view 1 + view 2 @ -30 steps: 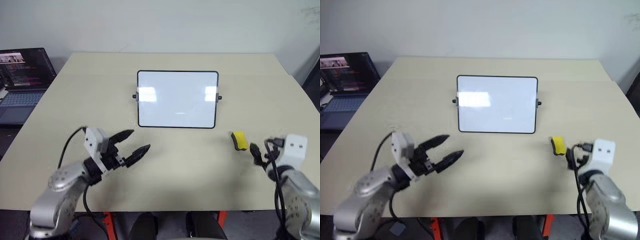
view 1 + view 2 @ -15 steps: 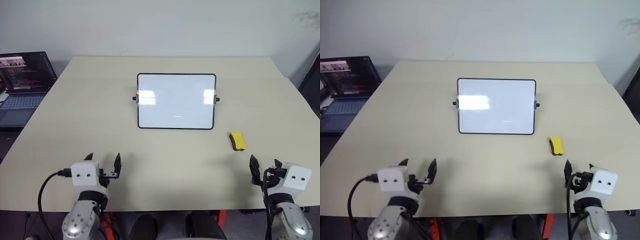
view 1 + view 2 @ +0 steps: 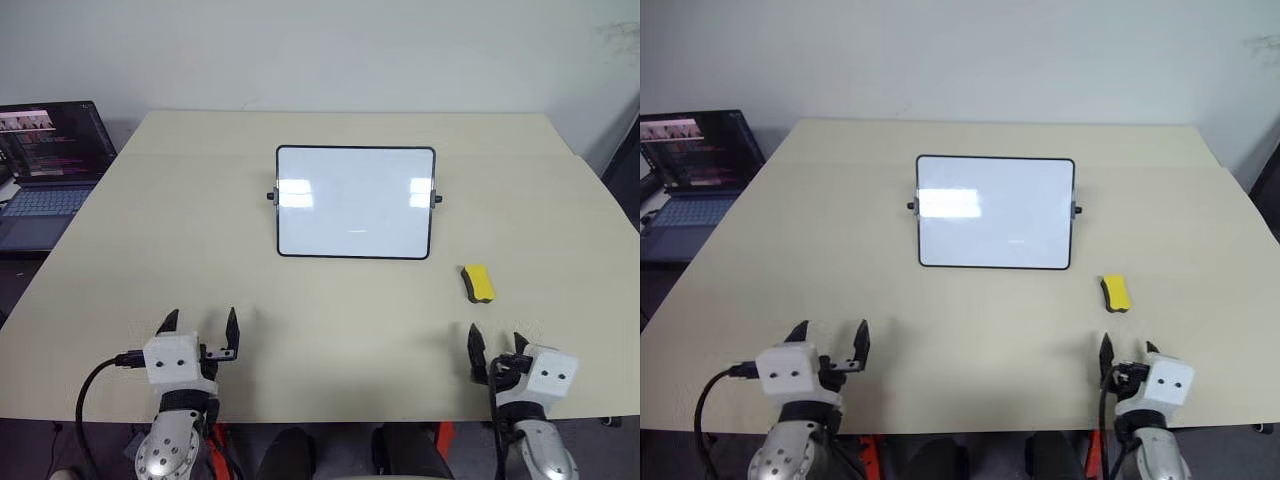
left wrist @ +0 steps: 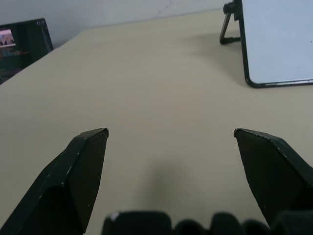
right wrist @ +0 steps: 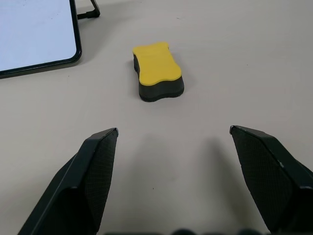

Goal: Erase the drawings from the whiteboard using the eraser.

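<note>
The whiteboard (image 3: 355, 202) stands propped at the middle of the beige table (image 3: 330, 320), its black stand visible in the left wrist view. The drawings are out of view: the board's face carries glare patches and one faint short dash. The yellow eraser (image 3: 478, 283) lies flat to the right of the board, dark felt down, also clear in the right wrist view as eraser (image 5: 157, 71). My left gripper (image 3: 200, 330) is open and empty at the near left edge. My right gripper (image 3: 496, 350) is open and empty at the near edge, a short way in front of the eraser.
An open laptop (image 3: 45, 165) sits on a lower surface off the table's left side. A pale wall runs behind the far edge. Bare tabletop lies between both grippers and the board.
Both arms have drawn back to the table's near edge. The left gripper turned from pointing rightward to pointing straight ahead. The right gripper pulled away from beside the eraser and shifted left.
</note>
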You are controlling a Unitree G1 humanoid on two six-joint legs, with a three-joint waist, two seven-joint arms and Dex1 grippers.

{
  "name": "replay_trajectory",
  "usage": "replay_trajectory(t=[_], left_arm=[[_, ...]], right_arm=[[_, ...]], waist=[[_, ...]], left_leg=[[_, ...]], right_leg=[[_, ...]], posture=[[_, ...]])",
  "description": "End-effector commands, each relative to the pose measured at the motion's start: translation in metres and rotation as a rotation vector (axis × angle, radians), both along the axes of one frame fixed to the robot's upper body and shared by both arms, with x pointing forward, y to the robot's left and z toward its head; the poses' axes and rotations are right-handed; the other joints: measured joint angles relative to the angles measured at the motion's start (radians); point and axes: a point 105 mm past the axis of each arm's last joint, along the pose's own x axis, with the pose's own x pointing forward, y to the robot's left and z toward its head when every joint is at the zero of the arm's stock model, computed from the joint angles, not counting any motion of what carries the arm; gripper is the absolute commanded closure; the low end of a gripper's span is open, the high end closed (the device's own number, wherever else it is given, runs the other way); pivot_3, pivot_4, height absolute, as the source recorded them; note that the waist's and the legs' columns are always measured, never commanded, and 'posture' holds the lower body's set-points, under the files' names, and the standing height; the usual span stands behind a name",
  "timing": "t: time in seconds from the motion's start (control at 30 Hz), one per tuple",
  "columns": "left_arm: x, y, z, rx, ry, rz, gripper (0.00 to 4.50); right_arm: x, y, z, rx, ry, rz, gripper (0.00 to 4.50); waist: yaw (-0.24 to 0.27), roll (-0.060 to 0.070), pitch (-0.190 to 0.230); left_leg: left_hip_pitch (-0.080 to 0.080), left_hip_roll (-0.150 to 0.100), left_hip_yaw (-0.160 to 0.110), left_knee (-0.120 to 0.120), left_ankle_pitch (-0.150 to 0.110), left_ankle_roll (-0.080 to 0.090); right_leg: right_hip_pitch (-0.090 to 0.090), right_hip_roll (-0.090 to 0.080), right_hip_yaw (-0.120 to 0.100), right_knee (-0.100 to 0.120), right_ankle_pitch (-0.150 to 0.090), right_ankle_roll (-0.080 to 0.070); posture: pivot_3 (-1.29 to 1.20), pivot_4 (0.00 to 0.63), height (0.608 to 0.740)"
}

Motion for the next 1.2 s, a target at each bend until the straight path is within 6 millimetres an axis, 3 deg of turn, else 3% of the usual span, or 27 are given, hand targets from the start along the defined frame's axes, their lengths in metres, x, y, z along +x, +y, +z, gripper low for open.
replay_trajectory(t=[0.03, 0.67, 0.83, 1.2], left_arm=[[-0.003, 0.004, 0.003, 0.016, -0.034, 0.013, 0.00], [0.002, 0.000, -0.003, -0.002, -0.043, -0.008, 0.00], [0.004, 0.000, -0.006, -0.008, -0.039, -0.017, 0.00], [0.007, -0.007, 0.002, -0.006, -0.049, -0.030, 0.00]], right_arm=[[0.000, -0.005, 0.017, -0.028, -0.056, -0.014, 0.53], [-0.002, -0.006, 0.019, -0.072, -0.041, -0.039, 0.53], [-0.001, -0.018, 0.023, -0.081, -0.043, -0.049, 0.53], [0.000, -0.020, 0.023, -0.079, -0.040, -0.055, 0.53]], waist=[[0.000, 0.000, 0.000], [0.000, 0.000, 0.000], [0.000, -0.001, 0.000], [0.000, 0.000, 0.000]], left_leg=[[0.000, 0.000, 0.000, 0.000, 0.000, 0.000], [-0.001, 0.000, 0.000, 0.000, 0.000, 0.000], [-0.001, 0.000, 0.000, 0.000, 0.000, 0.000], [-0.001, 0.000, -0.001, 0.000, 0.000, 0.000]], right_leg=[[0.000, 0.000, 0.000, 0.000, 0.000, 0.000], [0.000, 0.000, -0.001, 0.000, 0.000, 0.000], [0.000, 0.000, 0.000, -0.001, 0.000, 0.000], [0.000, 0.000, -0.001, 0.000, 0.000, 0.000]], posture=[[0.00, 0.150, 0.740], [0.00, 0.150, 0.740], [0.00, 0.150, 0.740], [0.00, 0.150, 0.740]])
